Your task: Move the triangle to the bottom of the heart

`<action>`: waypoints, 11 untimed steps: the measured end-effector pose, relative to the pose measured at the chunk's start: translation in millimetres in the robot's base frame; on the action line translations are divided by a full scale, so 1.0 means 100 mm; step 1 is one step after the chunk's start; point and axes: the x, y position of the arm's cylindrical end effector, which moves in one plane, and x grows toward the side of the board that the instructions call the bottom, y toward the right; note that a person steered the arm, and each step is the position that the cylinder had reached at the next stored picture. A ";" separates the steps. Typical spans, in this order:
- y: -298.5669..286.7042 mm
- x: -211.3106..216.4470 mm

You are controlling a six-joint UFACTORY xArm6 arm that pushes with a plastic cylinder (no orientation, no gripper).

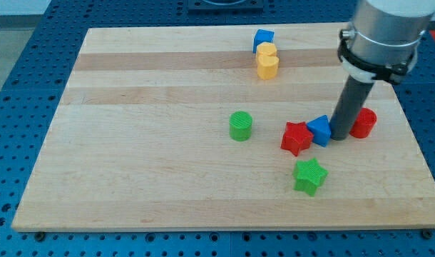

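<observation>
The blue triangle point(319, 130) lies at the view's right middle of the wooden board, touching the red star point(297, 137) on its left. My tip point(340, 137) stands right against the triangle's right side, between it and the red cylinder point(363, 123). The yellow heart point(267, 61) sits near the view's top, well above and left of the triangle, with a yellow hexagon point(263, 39) touching its top edge.
A green cylinder point(240, 126) stands left of the red star. A green star point(309, 175) lies below the red star. The board's point(132, 143) right edge is close to the red cylinder. The arm's grey body point(381, 32) hangs over the top right.
</observation>
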 end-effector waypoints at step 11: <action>-0.97 -0.92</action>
